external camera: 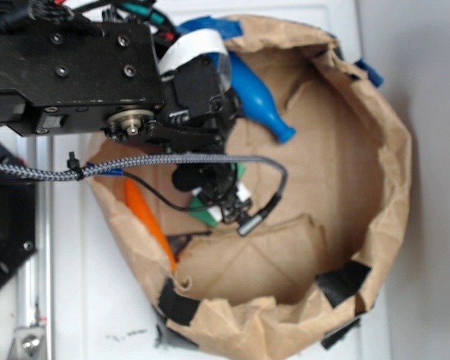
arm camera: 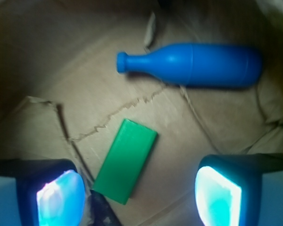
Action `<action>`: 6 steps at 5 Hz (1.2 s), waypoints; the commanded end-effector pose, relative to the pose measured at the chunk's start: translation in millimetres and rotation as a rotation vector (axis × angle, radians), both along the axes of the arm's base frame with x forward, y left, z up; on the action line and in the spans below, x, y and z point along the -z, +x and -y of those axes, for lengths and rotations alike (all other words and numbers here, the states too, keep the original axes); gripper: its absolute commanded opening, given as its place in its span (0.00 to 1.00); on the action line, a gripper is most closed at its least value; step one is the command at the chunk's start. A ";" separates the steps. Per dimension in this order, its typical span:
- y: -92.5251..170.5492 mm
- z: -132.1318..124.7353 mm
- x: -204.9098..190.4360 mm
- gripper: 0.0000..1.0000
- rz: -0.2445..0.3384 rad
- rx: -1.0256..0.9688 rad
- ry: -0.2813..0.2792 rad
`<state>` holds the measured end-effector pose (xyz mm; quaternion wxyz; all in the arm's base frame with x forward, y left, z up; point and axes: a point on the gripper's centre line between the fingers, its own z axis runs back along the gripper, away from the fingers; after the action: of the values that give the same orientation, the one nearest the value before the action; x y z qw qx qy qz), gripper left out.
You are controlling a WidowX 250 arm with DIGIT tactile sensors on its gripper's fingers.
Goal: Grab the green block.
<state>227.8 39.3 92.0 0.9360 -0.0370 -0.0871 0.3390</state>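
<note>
The green block (arm camera: pixel 126 160) lies flat on the brown paper floor of the bag, slanted, its near end between my two fingertips but closer to the left one. My gripper (arm camera: pixel 139 200) is open, with its glowing pads (arm camera: pixel 61 197) wide apart and nothing held. From the exterior view the gripper (external camera: pixel 217 196) hangs inside the bag and covers most of the green block (external camera: pixel 205 212), of which only a small corner shows.
A blue bottle-shaped toy (arm camera: pixel 198 64) lies on its side beyond the block, also seen as the blue toy (external camera: pixel 259 97). An orange carrot-shaped toy (external camera: pixel 148 221) rests against the bag's left wall. The crumpled brown paper bag (external camera: pixel 382 172) rings everything with raised walls.
</note>
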 end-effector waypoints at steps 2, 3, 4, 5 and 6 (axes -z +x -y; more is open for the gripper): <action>7.6 -3.7 7.8 1.00 0.013 -0.235 -0.077; 15.1 0.0 9.2 1.00 -0.008 -0.321 -0.088; 18.4 0.6 11.9 1.00 -0.029 -0.312 -0.070; 18.4 0.6 11.9 1.00 -0.029 -0.312 -0.070; 18.4 0.6 11.9 1.00 -0.029 -0.312 -0.070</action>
<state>239.7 36.3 69.2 0.8744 -0.0435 -0.0460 0.4810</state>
